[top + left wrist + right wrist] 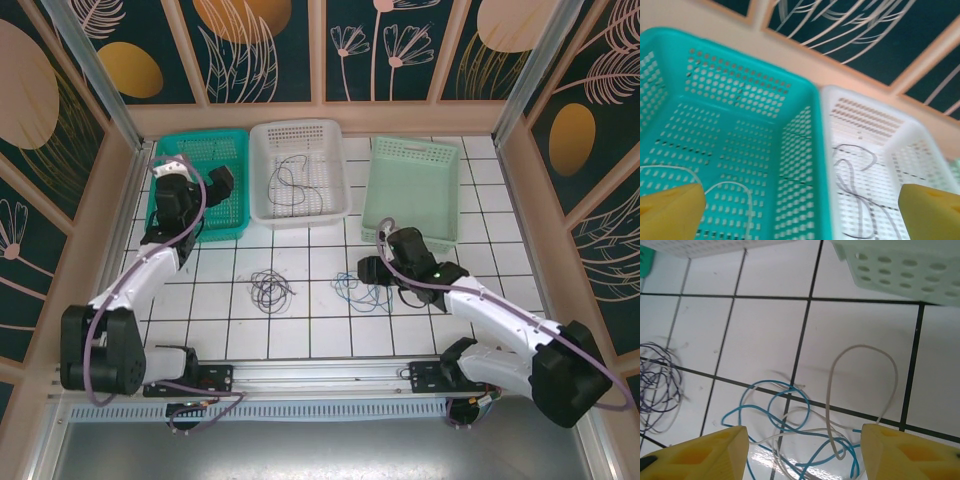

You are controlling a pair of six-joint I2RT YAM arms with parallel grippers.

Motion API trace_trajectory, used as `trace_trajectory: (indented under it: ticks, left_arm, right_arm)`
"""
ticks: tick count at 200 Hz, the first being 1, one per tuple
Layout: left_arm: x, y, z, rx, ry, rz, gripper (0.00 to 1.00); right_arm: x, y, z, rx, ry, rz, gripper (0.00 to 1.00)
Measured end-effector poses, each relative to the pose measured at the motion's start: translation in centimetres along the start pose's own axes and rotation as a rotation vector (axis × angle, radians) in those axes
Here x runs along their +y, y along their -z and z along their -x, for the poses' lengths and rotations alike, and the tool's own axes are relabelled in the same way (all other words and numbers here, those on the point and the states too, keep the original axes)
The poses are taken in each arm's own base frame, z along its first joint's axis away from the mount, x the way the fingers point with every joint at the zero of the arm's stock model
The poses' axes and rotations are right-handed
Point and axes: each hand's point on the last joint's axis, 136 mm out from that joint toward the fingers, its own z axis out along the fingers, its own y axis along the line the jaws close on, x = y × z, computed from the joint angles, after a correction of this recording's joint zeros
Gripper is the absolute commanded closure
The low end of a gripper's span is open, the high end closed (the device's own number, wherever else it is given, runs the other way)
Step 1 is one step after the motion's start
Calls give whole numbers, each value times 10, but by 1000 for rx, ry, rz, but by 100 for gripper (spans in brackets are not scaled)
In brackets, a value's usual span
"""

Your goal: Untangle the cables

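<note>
Cables (790,425) (blue, grey) tangled on tiled table (765,330).

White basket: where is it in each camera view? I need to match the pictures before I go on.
Top external: white basket at back centre of the table, a dark cable lying inside.
Left wrist: white basket in the right half, the dark cable on its floor.
Right wrist: white basket is the perforated strip along the top-left edge.
Shared landmark: the teal basket, at its left side in all three views.
</note>
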Motion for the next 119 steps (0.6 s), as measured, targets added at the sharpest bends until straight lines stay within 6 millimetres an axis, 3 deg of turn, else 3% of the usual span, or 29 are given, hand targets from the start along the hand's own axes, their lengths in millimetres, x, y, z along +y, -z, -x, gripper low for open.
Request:
trace_trajectory:
  ticks: [35,60,75,97,119]
  left_arm:
    - [-30,25,3,-46,-30,-109,1]
    - [-40,34,-6,-40,-45,-161,2]
    - [-45,38,-13,-27,-54,-189,1]
    - [-50,40,-20,-10,-66,-223,1]
    - [-61,43,-23,-2,-79,-284,2]
  right_arm:
    - [-9,-17,-11,55,-8,-34,54]
    - [-17,-24,-16,75,-12,-70,87]
    - [-20,-25,-14,66,-12,-87,100]
    - [-17,-17,-3,11,3,-92,100]
    - [4,7,19,-112,42,-32,100]
